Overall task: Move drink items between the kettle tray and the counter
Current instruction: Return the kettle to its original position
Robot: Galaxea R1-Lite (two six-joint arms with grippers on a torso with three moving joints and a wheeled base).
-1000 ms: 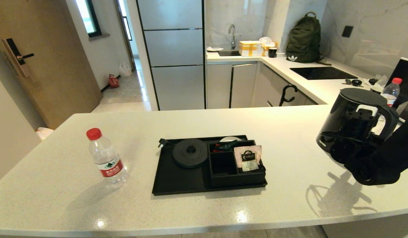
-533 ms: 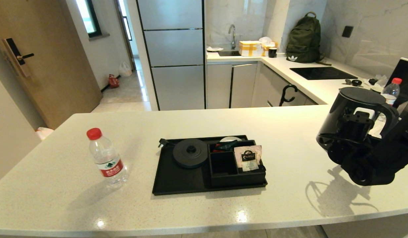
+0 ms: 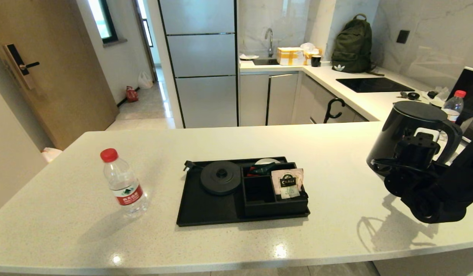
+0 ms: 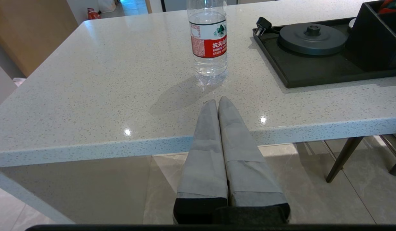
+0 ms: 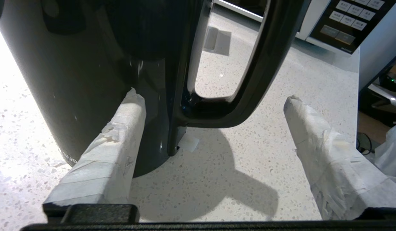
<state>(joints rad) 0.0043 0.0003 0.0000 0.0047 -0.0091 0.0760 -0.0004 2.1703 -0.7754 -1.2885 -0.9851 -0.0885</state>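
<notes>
Nearest, below the front edge: left gripper [image 4: 217,102], parked, fingers pressed together. On white speckled counter [image 3: 336,214], glossy, rounded at the front: one water bottle [image 3: 123,183] standing left, red-capped; one black kettle tray [image 3: 205,207] at centre, its round base [image 3: 220,177] bare, one tea sachet [image 3: 287,183] leaning in the compartment box [image 3: 274,201]. Far right, one black kettle [image 3: 406,134] standing on the stone, well apart from the tray; right gripper [image 5: 214,106] spread wide, fingers either side of the handle [image 5: 249,64], gripping nothing. Beyond: a second bottle [image 3: 453,105], fridge [image 3: 200,61], sink tap [image 3: 269,38], green backpack [image 3: 353,44], wooden door [image 3: 48,69].
</notes>
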